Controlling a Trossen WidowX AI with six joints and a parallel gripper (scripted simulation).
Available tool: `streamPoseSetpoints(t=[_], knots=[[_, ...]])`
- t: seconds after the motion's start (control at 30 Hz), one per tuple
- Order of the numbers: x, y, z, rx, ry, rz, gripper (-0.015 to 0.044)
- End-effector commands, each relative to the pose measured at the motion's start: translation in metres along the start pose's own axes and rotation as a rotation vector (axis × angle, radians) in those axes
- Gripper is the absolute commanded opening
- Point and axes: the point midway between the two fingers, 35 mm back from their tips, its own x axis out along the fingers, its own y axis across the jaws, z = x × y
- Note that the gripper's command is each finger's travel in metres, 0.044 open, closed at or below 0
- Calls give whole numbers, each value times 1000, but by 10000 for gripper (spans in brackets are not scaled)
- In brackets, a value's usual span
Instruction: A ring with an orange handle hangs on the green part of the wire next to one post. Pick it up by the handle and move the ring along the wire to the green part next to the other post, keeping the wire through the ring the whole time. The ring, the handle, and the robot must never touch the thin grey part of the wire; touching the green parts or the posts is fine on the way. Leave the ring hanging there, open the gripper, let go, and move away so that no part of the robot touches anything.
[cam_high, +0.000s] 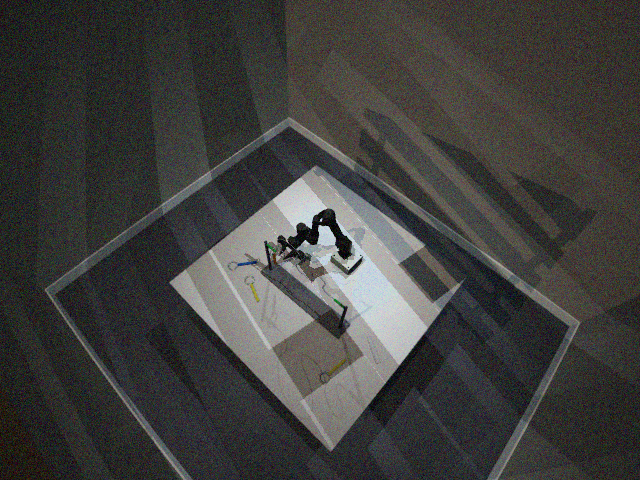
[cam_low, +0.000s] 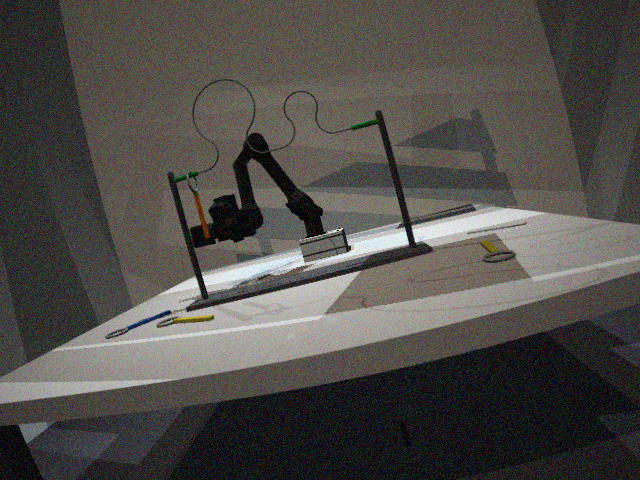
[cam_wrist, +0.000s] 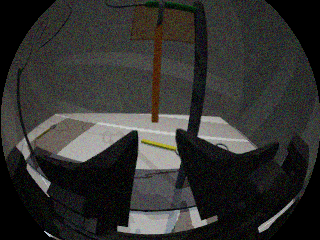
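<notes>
The ring (cam_low: 188, 180) hangs on the green part (cam_low: 185, 176) (cam_wrist: 170, 4) of the wire beside the left post (cam_low: 187, 232) (cam_wrist: 199, 67) (cam_high: 267, 253). Its orange handle (cam_low: 200, 211) (cam_wrist: 158, 74) (cam_high: 274, 256) hangs straight down. My gripper (cam_low: 199, 236) (cam_wrist: 157, 134) (cam_high: 283, 251) is open, level with the handle's lower end and just short of it. In the wrist view the handle stands ahead of the gap between the fingers, not inside it. The thin grey wire (cam_low: 222, 82) loops high above to the other green part (cam_low: 363, 124) (cam_high: 337, 301) at the right post (cam_low: 395, 180) (cam_high: 342, 315).
The posts stand on a dark base bar (cam_low: 310, 273) (cam_high: 299, 294). Spare rings lie on the table: a blue-handled one (cam_low: 147, 320) (cam_high: 247, 263), a yellow-handled one (cam_low: 192, 319) (cam_high: 254, 292) (cam_wrist: 159, 143), and another yellow-handled one (cam_low: 488, 246) (cam_high: 336, 366). The arm's white base (cam_low: 324, 243) (cam_high: 346, 263) sits behind the bar.
</notes>
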Motion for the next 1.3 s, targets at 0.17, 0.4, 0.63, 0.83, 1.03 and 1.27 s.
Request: streamPoseSetpoints(t=[0.17, 0.4, 0.63, 0.83, 1.03, 1.27], knots=[[12, 0, 13, 44, -8, -15, 160], [21, -1, 13, 43, -9, -15, 160], [32, -3, 14, 43, -9, -15, 160], [42, -3, 14, 43, -10, -15, 160], [51, -3, 15, 43, -11, -15, 160], [63, -3, 15, 43, -12, -15, 160]])
